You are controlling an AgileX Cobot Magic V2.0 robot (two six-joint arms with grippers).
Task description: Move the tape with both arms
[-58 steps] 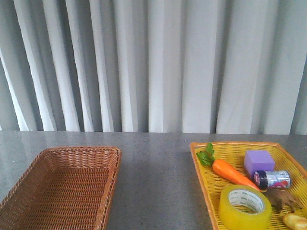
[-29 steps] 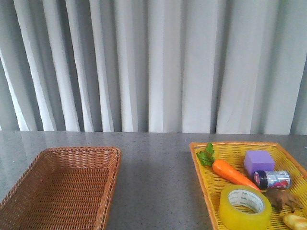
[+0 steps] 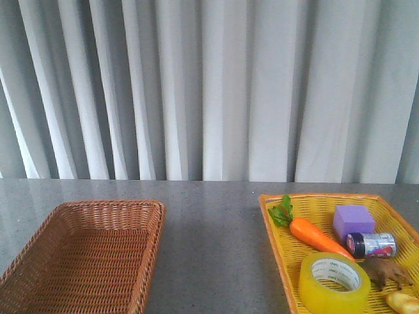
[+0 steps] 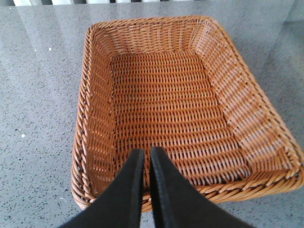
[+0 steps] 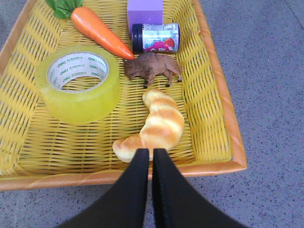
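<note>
The tape [image 3: 334, 282], a wide yellow translucent roll with a white printed core, lies flat in the yellow tray [image 3: 278, 241] at the front right; the right wrist view shows the tape [image 5: 79, 83] too. My right gripper [image 5: 151, 153] is shut and empty, hanging over the tray's near rim [image 5: 114, 176], apart from the tape. In the left wrist view my left gripper [image 4: 147, 153] is shut with nothing in it, above the near edge of the brown wicker basket [image 4: 90, 142]. Neither arm shows in the front view.
In the yellow tray lie a carrot [image 5: 99, 29], a purple block [image 5: 144, 9], a small jar [image 5: 156, 37], a brown toy animal [image 5: 153, 68] and a croissant [image 5: 156, 126]. The brown basket [image 3: 39, 235] stands at the front left, with grey table [image 3: 213, 242] between.
</note>
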